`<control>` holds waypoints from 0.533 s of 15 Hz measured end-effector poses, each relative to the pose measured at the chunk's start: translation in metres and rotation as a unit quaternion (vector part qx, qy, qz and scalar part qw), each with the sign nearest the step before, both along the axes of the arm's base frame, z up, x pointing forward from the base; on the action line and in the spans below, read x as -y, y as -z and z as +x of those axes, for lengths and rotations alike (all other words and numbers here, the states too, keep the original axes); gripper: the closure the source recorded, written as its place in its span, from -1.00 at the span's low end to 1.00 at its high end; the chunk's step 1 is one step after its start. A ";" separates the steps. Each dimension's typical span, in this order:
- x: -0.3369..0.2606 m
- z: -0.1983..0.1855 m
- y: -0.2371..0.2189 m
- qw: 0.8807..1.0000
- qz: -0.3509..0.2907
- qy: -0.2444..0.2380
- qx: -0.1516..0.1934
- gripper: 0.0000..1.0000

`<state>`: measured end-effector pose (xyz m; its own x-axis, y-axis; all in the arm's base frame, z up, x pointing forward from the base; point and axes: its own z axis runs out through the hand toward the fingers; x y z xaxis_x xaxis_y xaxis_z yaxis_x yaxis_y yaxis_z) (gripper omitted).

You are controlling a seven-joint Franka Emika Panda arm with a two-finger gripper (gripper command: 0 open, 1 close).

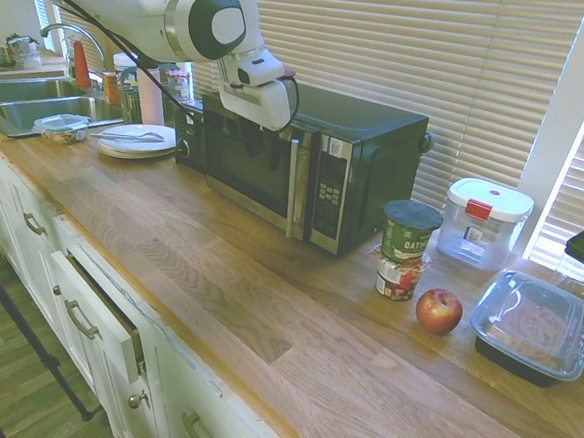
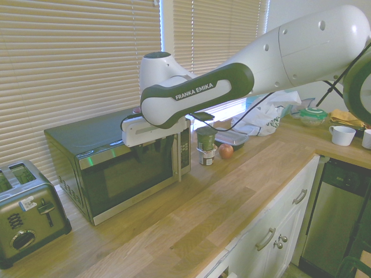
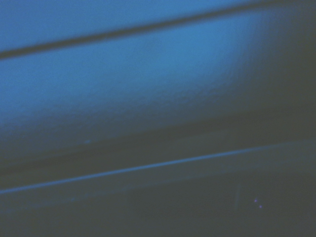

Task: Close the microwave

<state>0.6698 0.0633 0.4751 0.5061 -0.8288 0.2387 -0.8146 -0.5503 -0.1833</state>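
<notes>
**Gripper at microwave door front, hand low, door looks slightly ajar**

Near to far, first exterior view:
- Drawer pulled partly out below the counter.
- Apple on the counter, between the lidded tray and two stacked cups.
- Microwave on the counter behind the cups, near the blinds. Its door looks slightly out from the body; handle upright beside the button panel.
- Arm comes in from the sink side, over the counter, wrist bent down. Gripper hangs in front of the door's upper part, on the glass side of the handle. It's open; can't tell if it touches the door.
- Plates past the microwave, then sink.

Wrist view: blurred dark and blue surfaces only.
</notes>
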 end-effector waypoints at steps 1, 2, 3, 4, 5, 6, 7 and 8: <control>0.001 0.002 0.001 1.000 -0.003 -0.012 -0.003 -1.00; 0.002 0.003 0.002 1.000 -0.004 -0.024 -0.002 -1.00; 0.003 0.003 0.002 1.000 -0.002 -0.031 -0.003 -1.00; 0.005 0.003 0.002 0.999 0.002 -0.034 -0.003 -1.00; 0.006 0.002 0.003 0.999 0.007 -0.034 -0.004 -1.00; 0.008 -0.002 0.007 0.999 0.013 -0.032 -0.007 -1.00; 0.010 -0.011 0.016 0.999 0.016 -0.033 -0.019 -1.00; 0.012 -0.024 0.023 0.998 0.020 -0.039 -0.033 -1.00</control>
<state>0.6454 0.0517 0.4523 0.5826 -0.7948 0.1700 -0.7812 -0.6053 -0.1527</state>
